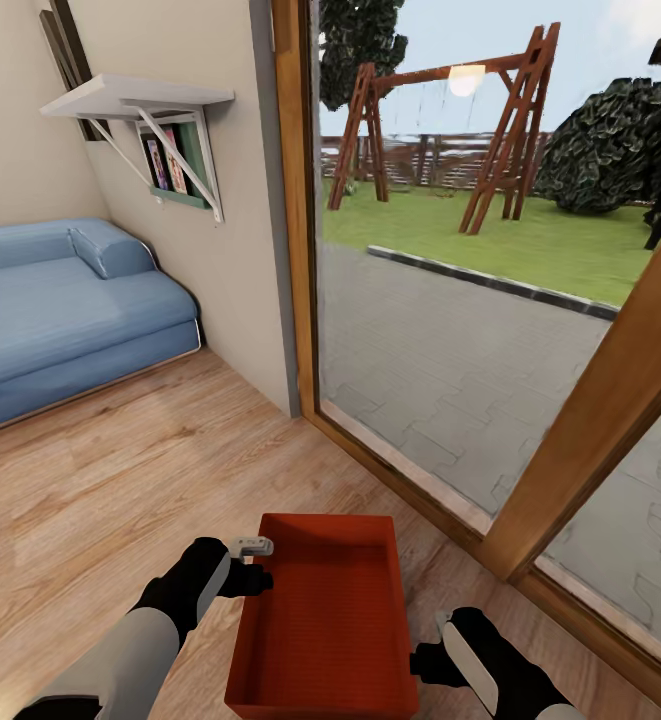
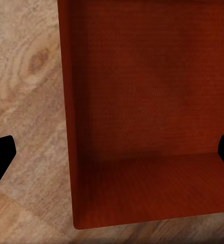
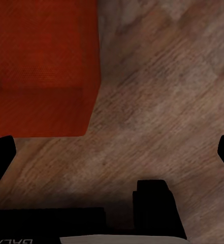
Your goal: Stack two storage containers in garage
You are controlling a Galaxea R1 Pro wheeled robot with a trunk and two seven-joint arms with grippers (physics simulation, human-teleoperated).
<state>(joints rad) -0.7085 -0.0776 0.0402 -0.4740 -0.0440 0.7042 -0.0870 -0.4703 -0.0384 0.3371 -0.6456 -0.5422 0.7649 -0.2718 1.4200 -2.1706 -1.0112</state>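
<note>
Light wood-plank living-room floor [image 1: 120, 480] by the glass door. Left gripper [image 1: 253, 562] fingers look spread wide over the left wall of the red-orange lidless plastic bin [image 1: 325, 620]; right gripper [image 1: 432, 660] fingers also spread, beside its right wall. Looks like pre-grasp, so next is closing on both walls.

mirrored, cropped lettering on robot body [image 3: 12, 240], unreadable

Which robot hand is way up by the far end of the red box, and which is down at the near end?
The left gripper is by the far end of the storage container. The right gripper is beside its near corner.
</note>
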